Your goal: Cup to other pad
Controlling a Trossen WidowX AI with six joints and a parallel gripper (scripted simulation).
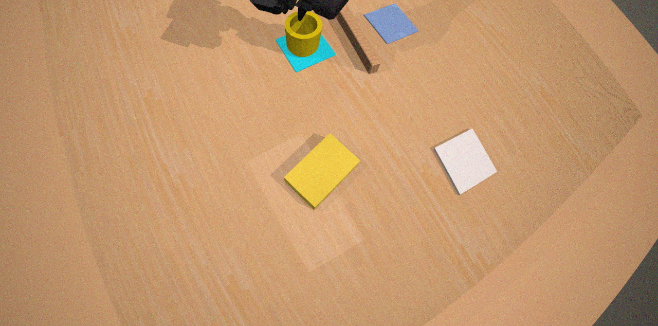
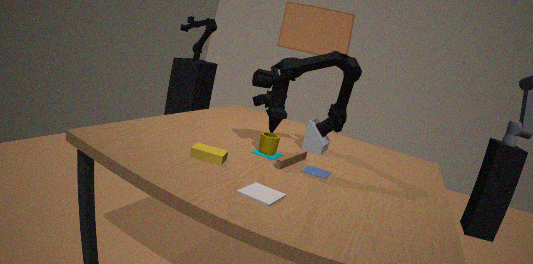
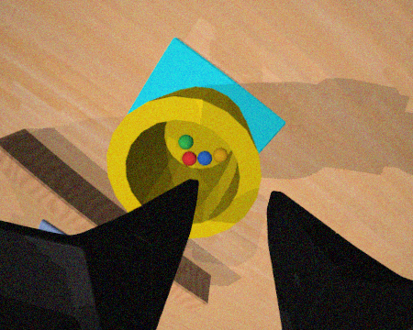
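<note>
The yellow cup (image 1: pixel 302 45) (image 2: pixel 269 145) (image 3: pixel 184 109) stands upright on the cyan pad (image 1: pixel 296 65) (image 2: pixel 275 156) (image 3: pixel 170 69). Inside it lie several marbles: green (image 3: pixel 185 141), red (image 3: pixel 189 159), blue (image 3: pixel 205 158) and orange (image 3: pixel 220 155). My gripper (image 2: pixel 271 130) (image 3: pixel 233 195) is partly open with nothing between its fingers. Its tips are just above the cup's rim, one over the cup's mouth and one beyond its outer side in the wrist view. The blue pad (image 1: pixel 390 23) (image 2: pixel 316 172) (image 3: pixel 48 226) bears nothing; it is mostly hidden in the wrist view.
A brown wooden bar (image 1: pixel 356 40) (image 2: pixel 292 159) (image 3: pixel 64 176) lies between the two pads. A yellow block (image 1: pixel 322 169) (image 2: pixel 208 153) and a white slab (image 1: pixel 465 161) (image 2: pixel 261 193) lie farther out. A grey wedge (image 2: pixel 312 141) stands by the arm's base.
</note>
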